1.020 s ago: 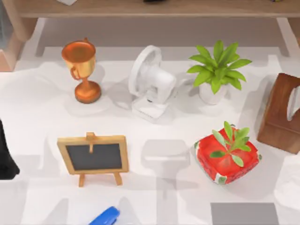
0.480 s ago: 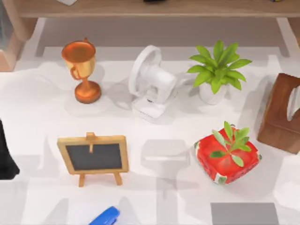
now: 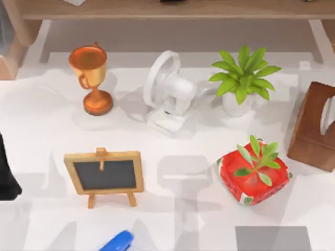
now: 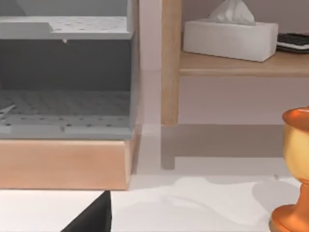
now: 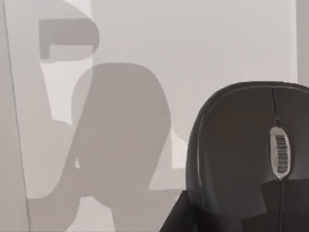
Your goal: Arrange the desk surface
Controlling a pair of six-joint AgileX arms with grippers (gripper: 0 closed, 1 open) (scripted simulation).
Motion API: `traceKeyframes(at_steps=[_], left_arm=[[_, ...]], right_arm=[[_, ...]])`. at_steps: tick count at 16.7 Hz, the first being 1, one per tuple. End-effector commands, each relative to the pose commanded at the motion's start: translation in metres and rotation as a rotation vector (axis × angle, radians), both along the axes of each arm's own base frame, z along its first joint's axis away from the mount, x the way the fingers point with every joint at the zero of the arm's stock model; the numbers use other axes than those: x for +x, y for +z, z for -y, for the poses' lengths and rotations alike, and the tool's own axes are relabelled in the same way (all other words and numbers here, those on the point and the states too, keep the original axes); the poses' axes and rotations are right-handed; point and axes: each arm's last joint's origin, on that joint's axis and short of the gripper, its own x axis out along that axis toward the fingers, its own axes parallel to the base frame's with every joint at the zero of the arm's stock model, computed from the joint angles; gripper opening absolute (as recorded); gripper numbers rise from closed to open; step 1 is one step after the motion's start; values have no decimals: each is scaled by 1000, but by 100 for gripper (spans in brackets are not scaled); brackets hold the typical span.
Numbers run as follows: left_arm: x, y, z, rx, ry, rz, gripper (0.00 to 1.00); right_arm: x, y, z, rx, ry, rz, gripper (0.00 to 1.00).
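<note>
Looking down, we see the bench (image 3: pixel 47 130) spread wide beneath a crowded row: trophy (image 3: pixel 91 78), fan (image 3: pixel 167 94), potted plant (image 3: pixel 242 81). Any careless reach could topple them. We cannot tell the left tool's state.

I see the broad white counter (image 3: pixel 47 130) carrying a row toward the back: a copper trophy (image 3: pixel 91 78) at the left, a white desk fan (image 3: pixel 167 94) in the middle, a potted green plant (image 3: pixel 242 78) to its right; a brown wooden box (image 3: pixel 314 128) stands at the right edge; nearer the front, a small chalkboard easel (image 3: pixel 104 175) sits left, a red pot with a plant (image 3: pixel 255 172) right; a blue object (image 3: pixel 118 242) and a grey square pad (image 3: pixel 272 238) lie at the front edge; in my right wrist view a dark mouse (image 5: pixel 251 154) is held in my gripper; the wooden shelf (image 4: pixel 241 63) holds a white tissue box (image 4: pixel 231 36).
</note>
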Motion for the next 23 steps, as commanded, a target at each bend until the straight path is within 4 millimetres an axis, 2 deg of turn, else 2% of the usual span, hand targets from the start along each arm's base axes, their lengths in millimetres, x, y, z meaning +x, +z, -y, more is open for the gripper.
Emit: traceKeyframes(at_steps=[3, 5, 7, 9, 12, 15, 18, 20, 23], left_arm=[[0, 0, 0, 0, 0, 0, 100], [0, 0, 0, 0, 0, 0, 100], [0, 0, 0, 0, 0, 0, 100], [0, 0, 0, 0, 0, 0, 100], [0, 0, 0, 0, 0, 0, 100], [0, 0, 0, 0, 0, 0, 100], [0, 0, 0, 0, 0, 0, 100], [0, 0, 0, 0, 0, 0, 100], [0, 0, 0, 0, 0, 0, 100]], right_arm=[[-23, 35, -4, 25, -114, 84, 0], [-41, 58, -14, 53, -193, 132, 0], [-61, 74, -32, 90, -265, 157, 0], [-80, 79, -59, 133, -319, 146, 0], [-110, 71, -113, 186, -352, 80, 0], [-144, 51, -175, 199, -312, -18, 0], [-186, 29, -235, 170, -214, -99, 0], [-217, 15, -267, 137, -134, -132, 0], [-259, -13, -304, 77, -25, -172, 0]])
